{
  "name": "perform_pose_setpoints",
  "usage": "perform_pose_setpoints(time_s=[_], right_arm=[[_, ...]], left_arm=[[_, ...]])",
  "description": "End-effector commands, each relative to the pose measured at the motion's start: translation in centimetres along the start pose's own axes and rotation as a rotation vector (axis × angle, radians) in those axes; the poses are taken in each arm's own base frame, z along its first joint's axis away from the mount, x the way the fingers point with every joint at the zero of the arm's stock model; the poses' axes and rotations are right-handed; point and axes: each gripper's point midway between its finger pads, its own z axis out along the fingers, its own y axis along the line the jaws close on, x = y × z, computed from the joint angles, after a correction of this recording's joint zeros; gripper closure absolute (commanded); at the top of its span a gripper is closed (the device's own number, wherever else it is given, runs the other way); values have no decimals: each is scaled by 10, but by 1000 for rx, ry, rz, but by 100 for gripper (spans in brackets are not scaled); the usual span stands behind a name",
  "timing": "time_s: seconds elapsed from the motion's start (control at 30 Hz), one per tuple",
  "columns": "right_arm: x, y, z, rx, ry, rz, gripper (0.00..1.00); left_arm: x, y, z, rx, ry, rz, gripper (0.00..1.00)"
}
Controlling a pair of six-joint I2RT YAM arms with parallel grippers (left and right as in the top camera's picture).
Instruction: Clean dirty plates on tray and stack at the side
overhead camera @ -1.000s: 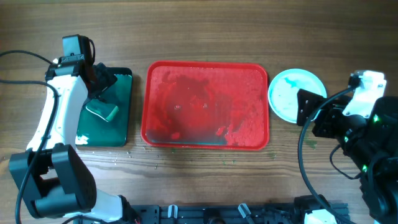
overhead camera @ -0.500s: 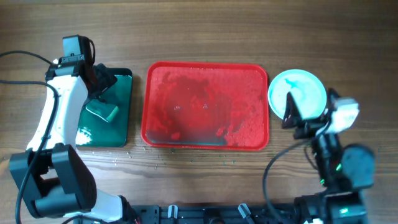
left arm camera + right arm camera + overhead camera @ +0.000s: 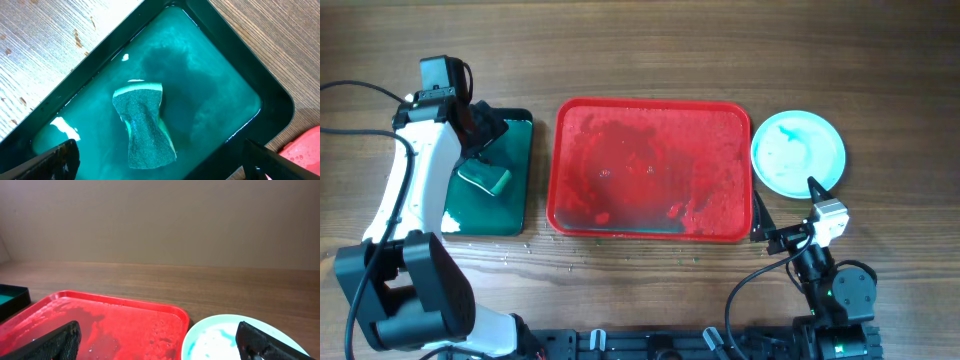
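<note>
- plates [image 3: 798, 152] are seen on the desk [image 3: 650, 50], just beside the right short edge of the red tray [image 3: 650, 130] and outside its rim.
- from above, only one pale aqua disc with a teal smear at its centre is shown, so how many are stacked cannot be told.
- in the right wrist view the plates [image 3: 240, 342] are cut off by the lower edge of the picture, and the red tray [image 3: 125, 325] is seen just to their left.
- the red tray is laid flat at the middle of the desk, and its floor is covered with wet streaks and darker patches.
- small specks are scattered on the desk along the near edge of the red tray.
- the right claw [image 3: 786, 205] is spread wide and nothing is gripped in it. it is placed near the near right corner of the red tray, just short of the plates, with both fingers pointed toward them.
- the left claw [image 3: 160, 165] is also spread wide, with nothing gripped, and is held above the dark green tray [image 3: 515, 205].
- the dark green tray is set just left of the red tray, and a narrow strip of desk is left between them.
- a sponge [image 3: 145, 125] is laid in the teal water of the dark green tray. it is seen between the two fingers of the left claw and apart from both.
</note>
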Motion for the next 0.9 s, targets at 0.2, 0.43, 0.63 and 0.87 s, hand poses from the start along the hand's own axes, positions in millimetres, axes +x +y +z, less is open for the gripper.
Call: perform_pose_setpoints(time_s=[0.2, 0.43, 0.63, 0.87], right_arm=[[3, 4, 1, -22, 11, 16, 0], [3, 4, 1, -22, 11, 16, 0], [3, 4, 1, -22, 11, 16, 0], [3, 4, 1, -21, 11, 16, 1]], left_arm=[[-5, -1, -6, 11, -16, -9, 0], [-5, -1, -6, 11, -16, -9, 0], [-6, 0, -7, 14, -21, -11, 0], [-12, -26, -91, 181, -196, 25, 0]])
